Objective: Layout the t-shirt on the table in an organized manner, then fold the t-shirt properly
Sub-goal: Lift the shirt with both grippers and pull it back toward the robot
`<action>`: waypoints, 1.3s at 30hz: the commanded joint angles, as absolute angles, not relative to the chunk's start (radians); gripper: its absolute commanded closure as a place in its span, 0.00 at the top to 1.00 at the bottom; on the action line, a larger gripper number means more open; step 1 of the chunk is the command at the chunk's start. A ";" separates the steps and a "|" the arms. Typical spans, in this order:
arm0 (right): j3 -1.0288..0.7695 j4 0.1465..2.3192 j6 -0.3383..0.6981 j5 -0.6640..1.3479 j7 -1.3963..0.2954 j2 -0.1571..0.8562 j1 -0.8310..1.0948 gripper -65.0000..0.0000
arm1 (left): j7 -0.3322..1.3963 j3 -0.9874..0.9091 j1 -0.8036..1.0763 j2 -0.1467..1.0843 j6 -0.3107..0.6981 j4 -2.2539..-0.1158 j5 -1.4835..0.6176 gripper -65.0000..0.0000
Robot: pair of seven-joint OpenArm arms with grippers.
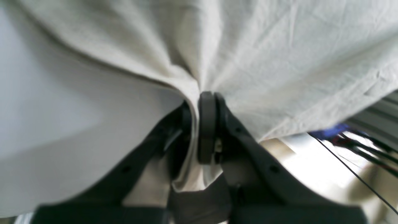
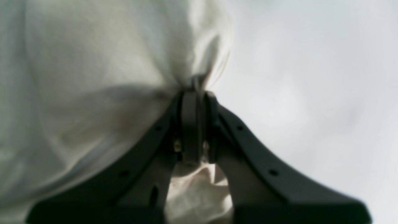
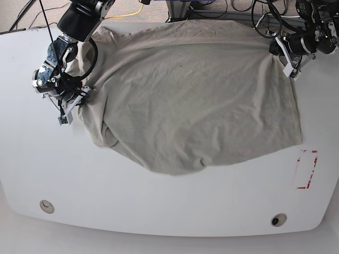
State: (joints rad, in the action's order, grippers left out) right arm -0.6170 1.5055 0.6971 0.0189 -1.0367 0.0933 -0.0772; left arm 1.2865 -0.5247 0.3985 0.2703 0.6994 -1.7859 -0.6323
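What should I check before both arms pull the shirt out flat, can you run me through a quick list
1. Left gripper shut on the t-shirt: ok, cloth pinched between the jaws.
2. Right gripper shut on the t-shirt: ok, fabric bunched at its tips.
3. Shirt lying flat: not ok, the near edge is rumpled and rounded.
4. Shirt fully on the table: cannot tell, the far edge reaches the table's back rim.
5. Red mark uncovered: ok.
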 commanded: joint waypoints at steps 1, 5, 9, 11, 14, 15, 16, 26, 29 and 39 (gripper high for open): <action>-0.618 1.560 0.698 -0.002 -1.064 0.101 -0.099 0.06 | 1.279 -0.535 0.331 0.295 0.698 -1.814 -0.631 0.00; -0.616 1.607 0.698 -0.002 -1.107 0.101 -0.119 0.06 | 1.333 -0.535 0.246 0.328 0.698 -1.822 -0.631 0.00; -0.618 1.650 0.698 -0.002 -1.158 0.101 -0.170 0.06 | 1.389 -0.533 0.128 0.328 0.698 -1.825 -0.631 0.00; -0.618 1.664 0.698 -0.002 -1.184 0.101 -0.189 0.06 | 1.396 -0.533 0.068 0.328 0.698 -1.825 -0.630 0.00; -0.618 1.690 0.698 -0.005 -1.210 0.101 -0.225 0.06 | 1.396 -0.533 -0.015 0.328 0.698 -1.825 -0.631 0.00; -0.618 1.696 0.698 -0.005 -1.218 0.101 -0.236 0.06 | 1.396 -0.533 -0.038 0.328 0.698 -1.825 -0.631 0.00; -0.618 1.699 0.698 -0.005 -1.225 0.101 -0.243 0.06 | 1.396 -0.532 -0.064 0.328 0.698 -1.825 -0.631 0.00; -0.616 1.713 0.698 -0.007 -1.271 0.108 -0.374 0.06 | 1.396 -0.433 -0.332 0.329 0.698 -1.821 -0.631 0.00; -0.616 1.712 0.698 -0.008 -1.288 0.108 -0.424 0.06 | 1.396 -0.390 -0.423 0.329 0.698 -1.819 -0.630 0.00; -0.615 1.704 0.698 -0.008 -1.316 0.127 -0.616 0.06 | 1.396 -0.306 -0.697 0.314 0.698 -1.817 -0.630 0.00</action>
State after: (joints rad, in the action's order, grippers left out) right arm -0.6178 1.6894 0.6994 -0.0185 -1.3342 0.0986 -0.5491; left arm 1.4220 -0.3035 -0.6159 0.3050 0.6971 -1.8038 -0.6250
